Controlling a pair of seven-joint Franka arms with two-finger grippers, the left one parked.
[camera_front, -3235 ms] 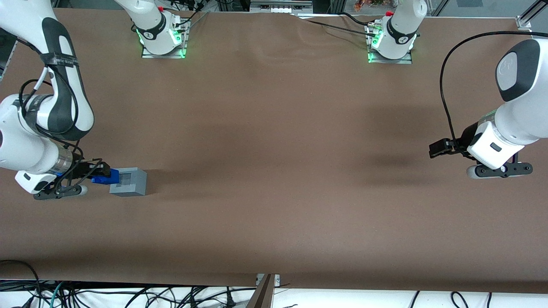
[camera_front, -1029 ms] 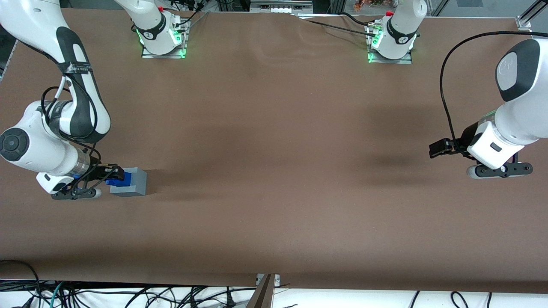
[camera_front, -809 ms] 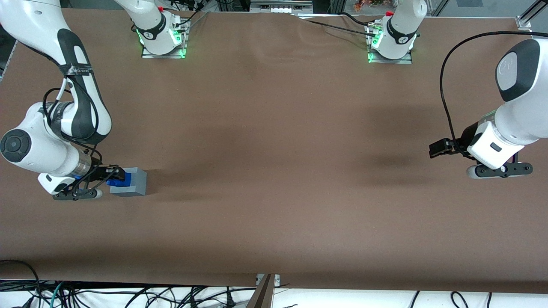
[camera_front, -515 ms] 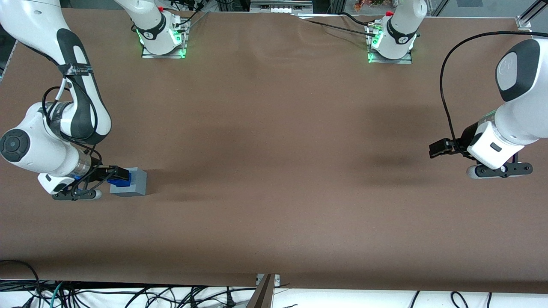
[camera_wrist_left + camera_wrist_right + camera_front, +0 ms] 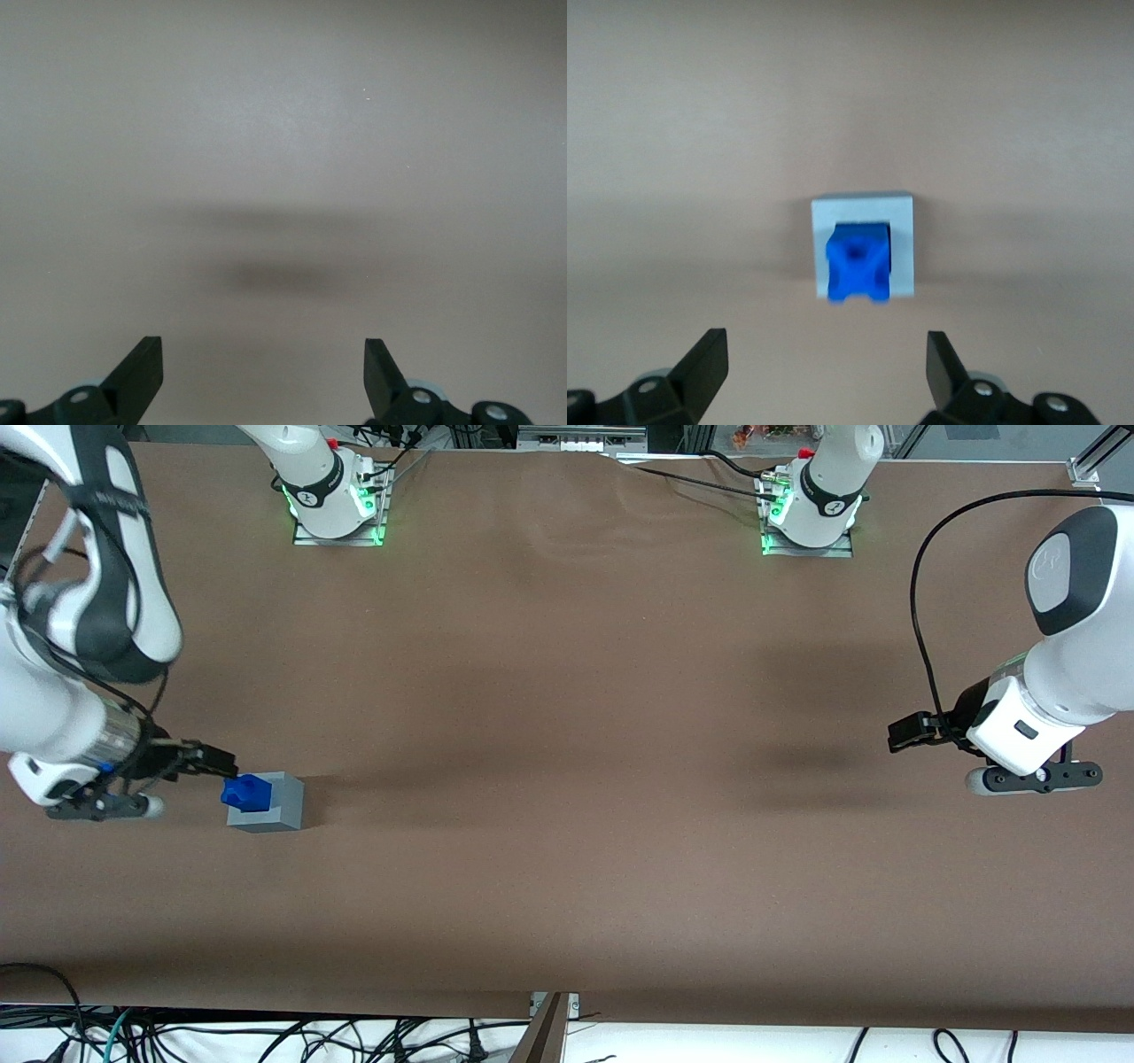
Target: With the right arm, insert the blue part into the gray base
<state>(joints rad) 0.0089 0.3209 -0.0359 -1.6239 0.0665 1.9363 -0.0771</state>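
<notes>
I see a small bright-blue plastic blocky part (image 5: 246, 792) sitting in a light-gray plastic cube base (image 5: 282, 802), a strong blue-on-gray contrast. Both stand on a plain matte brown table covering (image 5: 567, 797) with no pattern, only soft darker shadows. My working white robot arm (image 5: 53, 717) has black joint sections and a shiny silver wrist band (image 5: 112, 736). Its black two-finger gripper (image 5: 217, 763) hangs beside the base toward the working arm's end, fingers spread apart. Green lights (image 5: 378, 514) glow at the arm mounts along the frame's upper edge.
</notes>
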